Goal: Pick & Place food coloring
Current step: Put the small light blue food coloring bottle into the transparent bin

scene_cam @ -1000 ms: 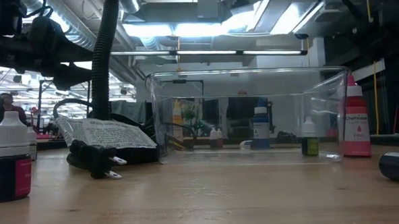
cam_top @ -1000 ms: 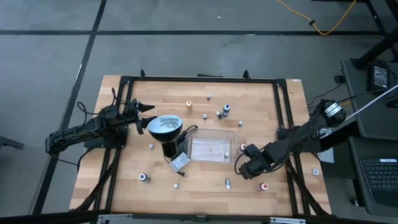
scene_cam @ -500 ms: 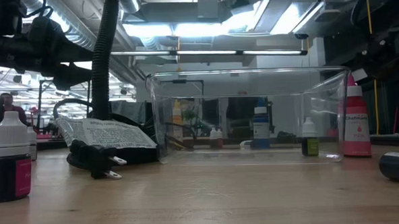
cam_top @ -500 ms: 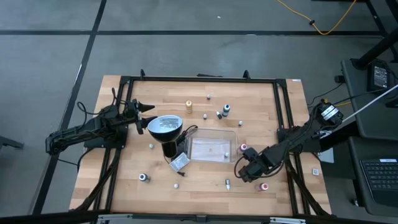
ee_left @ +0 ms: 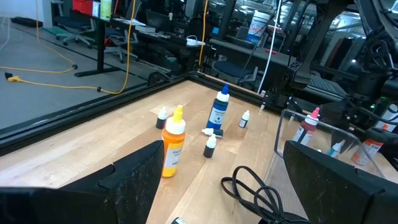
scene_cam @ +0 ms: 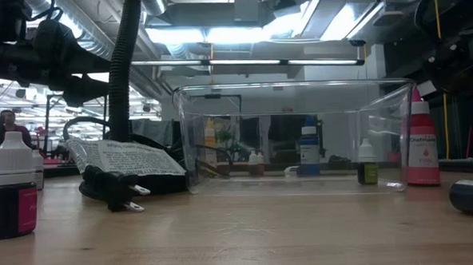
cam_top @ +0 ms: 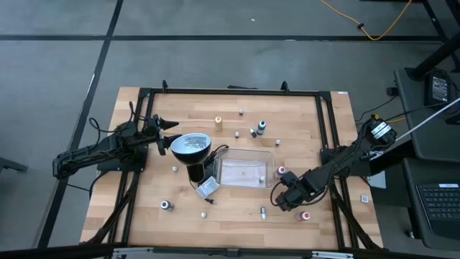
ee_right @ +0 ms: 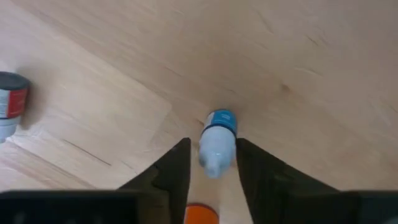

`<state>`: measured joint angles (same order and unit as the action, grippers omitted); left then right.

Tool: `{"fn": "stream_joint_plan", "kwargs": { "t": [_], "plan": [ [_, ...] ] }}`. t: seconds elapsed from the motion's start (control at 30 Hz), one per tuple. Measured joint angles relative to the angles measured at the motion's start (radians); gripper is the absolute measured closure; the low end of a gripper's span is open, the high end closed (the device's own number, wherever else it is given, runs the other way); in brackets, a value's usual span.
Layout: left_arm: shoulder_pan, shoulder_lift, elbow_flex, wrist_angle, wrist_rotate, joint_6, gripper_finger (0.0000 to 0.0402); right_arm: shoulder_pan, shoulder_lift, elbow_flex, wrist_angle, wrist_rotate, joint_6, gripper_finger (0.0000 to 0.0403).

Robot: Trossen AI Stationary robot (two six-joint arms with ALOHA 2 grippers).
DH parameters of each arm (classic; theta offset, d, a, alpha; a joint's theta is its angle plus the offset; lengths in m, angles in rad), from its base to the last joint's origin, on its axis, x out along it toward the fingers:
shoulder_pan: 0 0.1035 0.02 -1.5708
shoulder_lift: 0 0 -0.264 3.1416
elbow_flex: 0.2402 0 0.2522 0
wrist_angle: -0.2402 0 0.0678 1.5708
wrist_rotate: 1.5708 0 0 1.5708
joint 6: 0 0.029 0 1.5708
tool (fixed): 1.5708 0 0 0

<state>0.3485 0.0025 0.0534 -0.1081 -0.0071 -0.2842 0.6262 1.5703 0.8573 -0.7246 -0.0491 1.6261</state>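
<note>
Right jaws: closing narrowly around a small bottle, the two dark fingers point(ee_right: 177, 168) sitting against its sides
Right gripper point(cam_top: 284, 199): reaching low over the table point(cam_top: 302, 119) near its right edge, just off the right end of the clear tray point(cam_top: 246, 160)
Blue-labelled bottle point(ee_right: 217, 140): standing on the wood between the right fingers, pale body with a blue band
Orange piece point(ee_right: 201, 213): showing just behind the blue-labelled bottle between the fingers; what it is I cannot tell
Red-labelled bottle point(ee_right: 11, 102): lying on the wood well off to one side of the right gripper
Red-capped bottle point(cam_top: 305, 215): standing near the table's right front corner, just beside the right gripper
Pink bottle point(scene_cam: 420, 150): standing upright just outside the tray's right end
Left jaws: standing wide apart, holding nothing
Left gripper point(cam_top: 169, 132): hanging over the table's left part, near the lamp point(cam_top: 191, 150)
Orange bottle point(ee_left: 173, 142): standing upright toward the back edge
Blue bottle point(ee_left: 218, 111): standing upright near the orange bottle, with several tiny bottles around it
Dark bottle point(scene_cam: 12, 192): standing upright near the front edge, white cap on top
Other bottles: scattered singly along the front part of the table
</note>
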Motion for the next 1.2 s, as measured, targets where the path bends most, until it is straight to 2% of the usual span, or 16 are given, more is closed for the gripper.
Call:
{"fn": "stream_joint_plan", "kwargs": {
  "t": [0.33, 0.67, 0.97, 1.2],
  "plan": [
    [0.0, 0.0, 0.0, 0.0, 0.0, 0.0, 0.008, 0.0, -0.001, 0.007, -0.002, 0.003, -0.011, 0.0323],
    [0.0, 0.0, 0.0, 0.0, 0.0, 0.0, 0.008, 0.0, -0.015, 0.052, -0.052, 0.022, -0.016, 0.0325],
    [0.0, 0.0, 0.0, 0.0, 0.0, -0.001, 0.008, -0.007, -0.044, 0.266, -0.336, 0.021, -0.143, 0.0325],
    [0.0, 0.0, 0.0, 0.0, 0.0, 0.0, 0.008, -0.089, -0.041, 0.451, -0.511, 0.022, -0.326, 0.0325]
  ]
}}
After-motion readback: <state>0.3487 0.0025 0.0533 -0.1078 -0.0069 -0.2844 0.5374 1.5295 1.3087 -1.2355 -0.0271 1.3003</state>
